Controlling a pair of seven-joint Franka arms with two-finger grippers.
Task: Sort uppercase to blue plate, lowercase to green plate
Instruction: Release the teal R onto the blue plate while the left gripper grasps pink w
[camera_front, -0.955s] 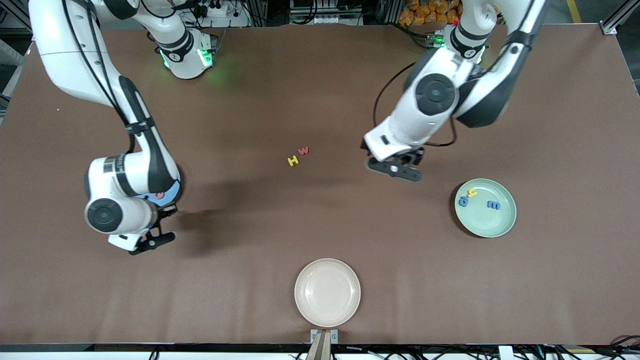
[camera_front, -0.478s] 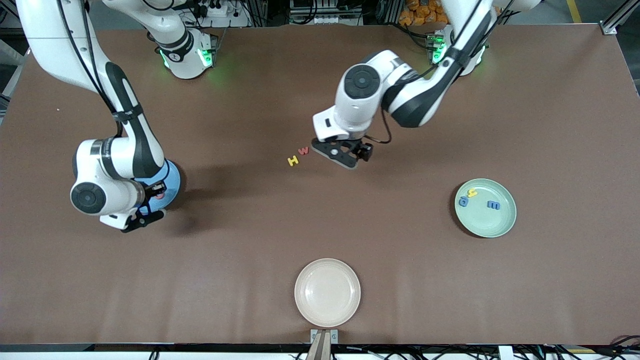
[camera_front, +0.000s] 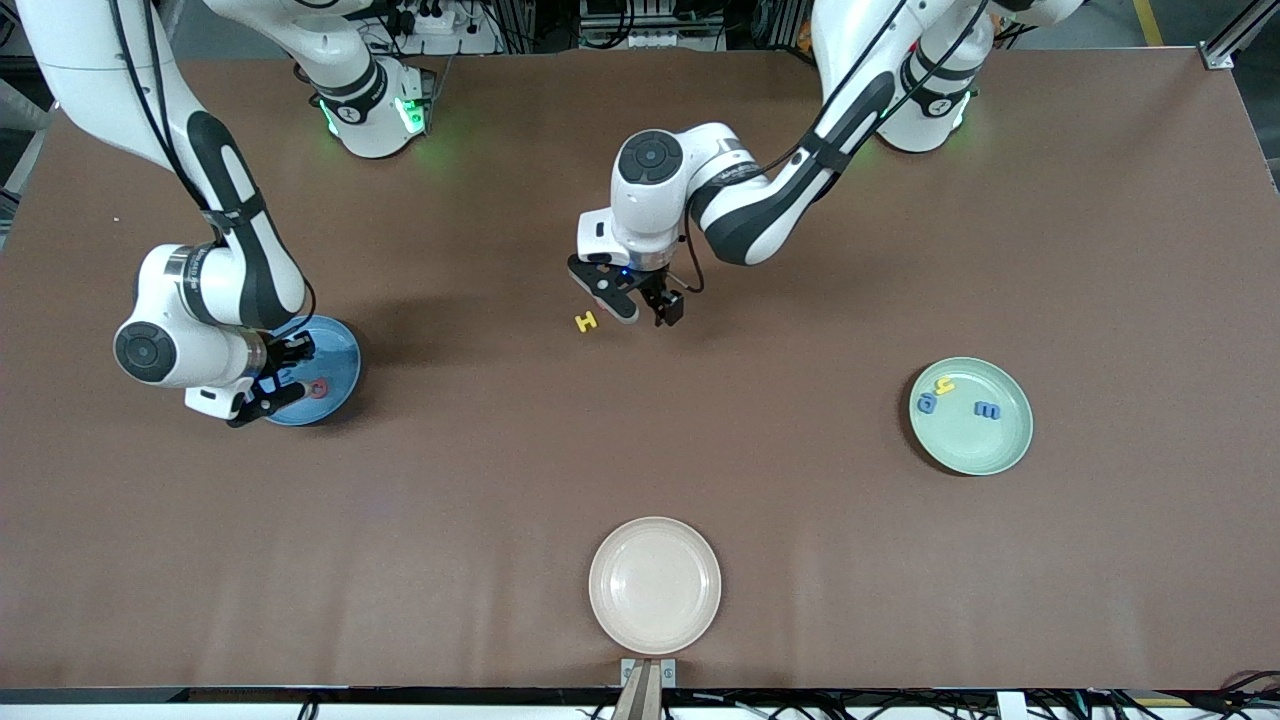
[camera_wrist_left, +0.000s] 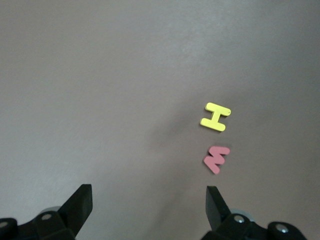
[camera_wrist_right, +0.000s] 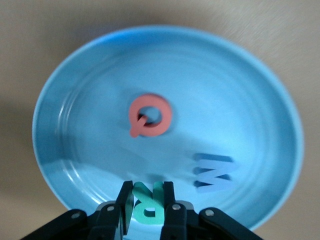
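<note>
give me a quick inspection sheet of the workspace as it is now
surface: brown table, flat.
job's things: blue plate holds red Q and blue W; green plate holds three letters; yellow H and red w lie loose mid-table.
clutter: cream plate, nothing in it.
grippers: right tool shut on teal R over the blue plate; left tool open above the loose pair.
cables: black cable along each arm.
surroundings: equipment past the table's edge.

Robotics lab, two white robot arms (camera_front: 700, 190) bolted at one edge of a wide brown-covered table (camera_front: 640, 480), green status lights at their bases, cables, power strips and aluminium framing just past that edge of the table
</note>
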